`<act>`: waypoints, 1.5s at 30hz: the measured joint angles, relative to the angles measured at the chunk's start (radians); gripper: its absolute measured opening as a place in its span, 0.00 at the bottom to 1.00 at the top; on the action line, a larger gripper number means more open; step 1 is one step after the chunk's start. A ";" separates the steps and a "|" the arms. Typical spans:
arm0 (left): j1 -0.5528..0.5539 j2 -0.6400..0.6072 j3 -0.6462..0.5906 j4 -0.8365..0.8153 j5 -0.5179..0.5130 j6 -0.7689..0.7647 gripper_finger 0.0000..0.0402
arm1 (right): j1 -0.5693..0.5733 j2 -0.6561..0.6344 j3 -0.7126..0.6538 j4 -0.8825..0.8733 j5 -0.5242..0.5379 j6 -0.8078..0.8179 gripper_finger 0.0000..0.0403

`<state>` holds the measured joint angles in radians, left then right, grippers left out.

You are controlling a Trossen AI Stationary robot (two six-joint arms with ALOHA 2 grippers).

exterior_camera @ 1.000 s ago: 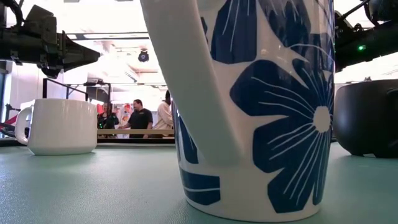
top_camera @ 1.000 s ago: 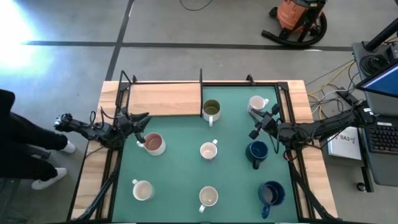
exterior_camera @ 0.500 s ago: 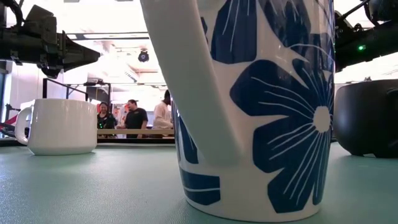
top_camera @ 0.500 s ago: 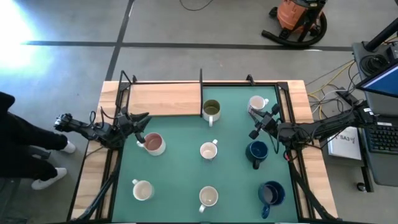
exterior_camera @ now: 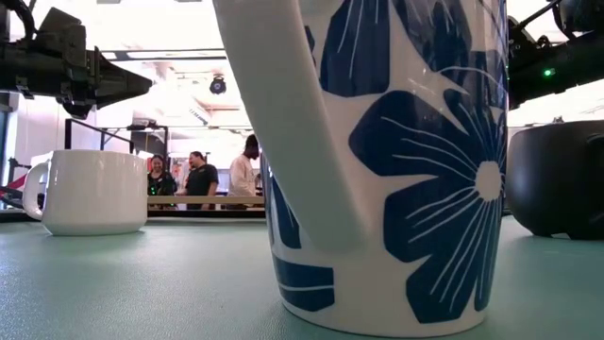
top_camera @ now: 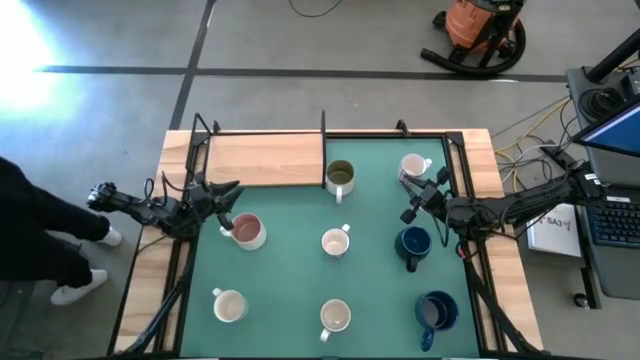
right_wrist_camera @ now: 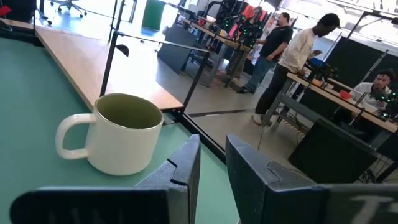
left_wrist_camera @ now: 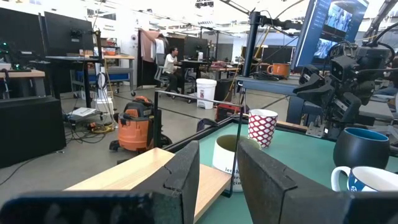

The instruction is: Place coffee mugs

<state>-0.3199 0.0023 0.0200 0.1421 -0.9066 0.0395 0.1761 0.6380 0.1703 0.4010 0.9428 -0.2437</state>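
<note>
Starting on your left, the left gripper [top_camera: 228, 203] hangs above the left edge of the green mat [top_camera: 290, 260], just short of the pinkish-inside mug [top_camera: 248, 230]; its fingers [left_wrist_camera: 186, 177] stand a narrow gap apart with nothing between them. Behind it, at the far left, a wooden board [top_camera: 265, 160] lies along the far side of the mat. A person in dark clothes [top_camera: 30, 230] stands off the table's left side.

On the mat's left column you have the pinkish-inside mug nearer the far side and a cream mug [top_camera: 229, 306] at the near left. In the middle column sit the olive-green mug [top_camera: 340, 176] at the far edge beside the board, a white mug [top_camera: 336, 242] at centre, and another white mug [top_camera: 335, 317] at the near edge, which fills the low view with its blue flower print [exterior_camera: 415, 161].

On the right column, a white mug with a red pattern [top_camera: 413, 166] stands farthest, a dark blue mug [top_camera: 413, 243] below it, and a second dark blue mug [top_camera: 436, 311] at the near right. The right gripper [top_camera: 412, 197] hangs between the patterned mug and the first dark blue mug, touching neither; its fingers [right_wrist_camera: 183, 165] are a narrow gap apart and hold nothing

Past the table's far right, an orange vacuum [top_camera: 482, 30] sits on the floor
</note>
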 joint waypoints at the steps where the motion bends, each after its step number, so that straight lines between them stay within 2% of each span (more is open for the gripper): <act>1: 0.000 0.000 0.000 0.000 0.000 0.000 0.23 | 0.000 0.000 0.000 0.000 0.000 0.000 0.16; 26: 0.000 0.000 0.000 0.000 0.000 0.000 0.23 | 0.000 0.000 0.000 0.000 0.000 0.002 0.16; 34: 0.000 0.000 0.000 0.000 0.000 0.000 0.23 | 0.000 0.000 0.000 0.000 -0.010 0.142 0.16; 39: 0.000 0.000 0.000 0.000 0.000 0.000 0.23 | 0.000 0.000 0.000 0.001 -0.011 0.314 0.16; 45: 0.000 0.000 0.000 0.000 0.000 0.000 0.23 | 0.000 0.000 0.000 0.044 -0.025 0.333 0.16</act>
<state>-0.3202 0.0023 0.0200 0.1421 -0.9063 0.0395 0.1761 0.6380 0.1699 0.4455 0.9175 0.0895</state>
